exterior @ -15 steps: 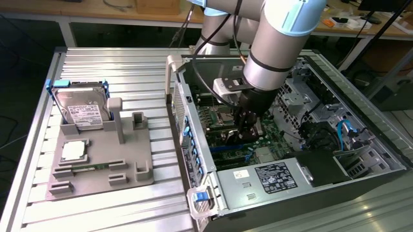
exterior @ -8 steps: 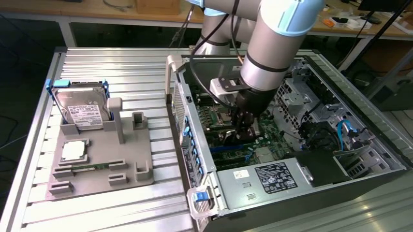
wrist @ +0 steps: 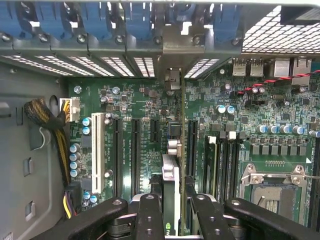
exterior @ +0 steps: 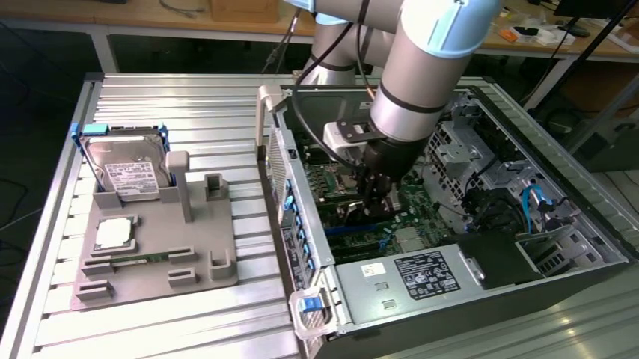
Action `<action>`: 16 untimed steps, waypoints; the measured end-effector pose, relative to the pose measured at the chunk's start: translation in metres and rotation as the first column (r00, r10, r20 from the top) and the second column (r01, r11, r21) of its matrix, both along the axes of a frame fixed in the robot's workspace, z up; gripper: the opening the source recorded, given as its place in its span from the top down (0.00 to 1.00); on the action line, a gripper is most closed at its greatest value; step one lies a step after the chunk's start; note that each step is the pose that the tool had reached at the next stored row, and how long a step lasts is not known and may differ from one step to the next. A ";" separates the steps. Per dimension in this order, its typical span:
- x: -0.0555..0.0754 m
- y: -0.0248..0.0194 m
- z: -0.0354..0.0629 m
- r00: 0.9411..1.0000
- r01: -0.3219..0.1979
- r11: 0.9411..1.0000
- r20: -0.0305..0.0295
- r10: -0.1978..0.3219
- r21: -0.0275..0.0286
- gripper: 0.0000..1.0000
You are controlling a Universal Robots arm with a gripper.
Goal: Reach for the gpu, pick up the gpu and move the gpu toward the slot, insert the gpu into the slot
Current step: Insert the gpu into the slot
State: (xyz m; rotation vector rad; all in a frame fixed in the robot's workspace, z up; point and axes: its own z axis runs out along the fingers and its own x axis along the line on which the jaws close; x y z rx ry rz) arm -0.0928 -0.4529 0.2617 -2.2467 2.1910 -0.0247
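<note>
I see the gripper [wrist: 172, 215] reaching inside the open computer case [exterior: 579, 288]. Its fingers [wrist: 150, 210] are clamped on the gpu [wrist: 171, 182], held edge-on over the green motherboard [wrist: 250, 125], beside a long black slot [wrist: 191, 150].

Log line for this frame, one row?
tool: shut on gpu | gpu: edge-on above slots on motherboard | seated: cannot tell
</note>
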 end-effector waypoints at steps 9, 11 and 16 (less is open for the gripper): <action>-0.003 -0.0001 -0.0053 1.000 0.002 1.000 -0.003 -0.002 0.003 0.73; -0.003 0.0000 -0.0054 1.000 0.002 1.000 -0.003 -0.002 0.003 0.73; -0.003 0.0000 -0.0057 1.000 0.002 1.000 -0.003 -0.002 0.003 0.73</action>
